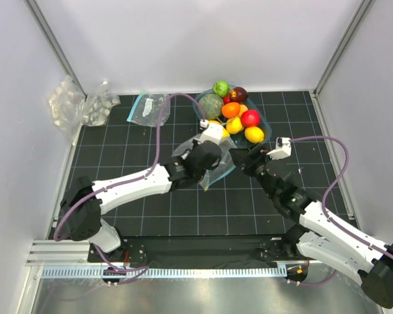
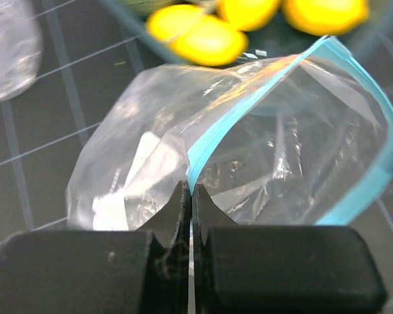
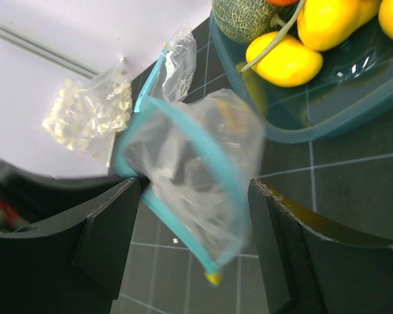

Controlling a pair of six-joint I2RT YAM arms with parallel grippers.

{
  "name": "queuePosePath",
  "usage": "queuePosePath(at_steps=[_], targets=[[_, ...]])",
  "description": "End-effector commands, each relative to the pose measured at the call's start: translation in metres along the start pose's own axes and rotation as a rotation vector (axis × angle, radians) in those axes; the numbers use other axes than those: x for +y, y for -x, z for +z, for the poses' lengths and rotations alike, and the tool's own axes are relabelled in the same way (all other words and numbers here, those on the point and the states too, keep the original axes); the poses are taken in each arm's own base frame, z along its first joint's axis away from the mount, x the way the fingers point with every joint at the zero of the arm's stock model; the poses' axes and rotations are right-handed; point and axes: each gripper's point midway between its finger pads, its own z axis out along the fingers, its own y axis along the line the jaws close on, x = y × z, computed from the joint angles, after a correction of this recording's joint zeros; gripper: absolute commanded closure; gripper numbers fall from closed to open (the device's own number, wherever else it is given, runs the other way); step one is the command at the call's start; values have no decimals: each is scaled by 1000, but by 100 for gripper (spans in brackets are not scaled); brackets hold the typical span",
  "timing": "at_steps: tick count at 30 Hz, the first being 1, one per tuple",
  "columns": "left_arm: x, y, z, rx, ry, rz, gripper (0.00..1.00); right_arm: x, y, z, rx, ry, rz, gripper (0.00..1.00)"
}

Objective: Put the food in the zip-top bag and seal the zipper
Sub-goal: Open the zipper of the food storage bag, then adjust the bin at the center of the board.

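- Zip-top bag (image 2: pixel 249 150) holds no food yet; left jaws are closed on its zipper (image 2: pixel 206 144) edge.
- Right jaws stand open near it.
- Food (image 1: pixel 232 110) lies in the bowl (image 3: pixel 340 124); filling and sealing remain.

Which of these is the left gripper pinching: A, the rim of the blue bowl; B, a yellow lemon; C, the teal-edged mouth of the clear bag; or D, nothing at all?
C: in the left wrist view the left gripper has its jaws closed on the zip-top bag right at the zipper, while the lemons lie apart beyond it.
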Motion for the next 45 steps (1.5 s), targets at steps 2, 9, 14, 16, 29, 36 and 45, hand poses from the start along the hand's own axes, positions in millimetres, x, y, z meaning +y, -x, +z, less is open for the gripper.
queuePosePath(at_steps=[2,9,14,16,29,36,45], targets=[[54,30,-23,-12,111,-117,100,5,18,0,-81,40,-190,25],[92,33,-43,-35,149,-156,100,-8,10,18,28,-98,-408,25],[104,32,-50,-69,176,-161,100,-8,-4,27,112,-89,-490,25],[111,33,-52,-83,204,-165,100,-10,-4,31,113,-101,-511,25],[126,39,-65,-130,245,-215,100,-40,14,128,187,-348,-555,34],[123,38,-61,-120,246,-210,100,-109,-18,165,337,-597,-552,50],[125,37,-64,-121,245,-211,100,-122,-16,120,261,-690,-394,63]])
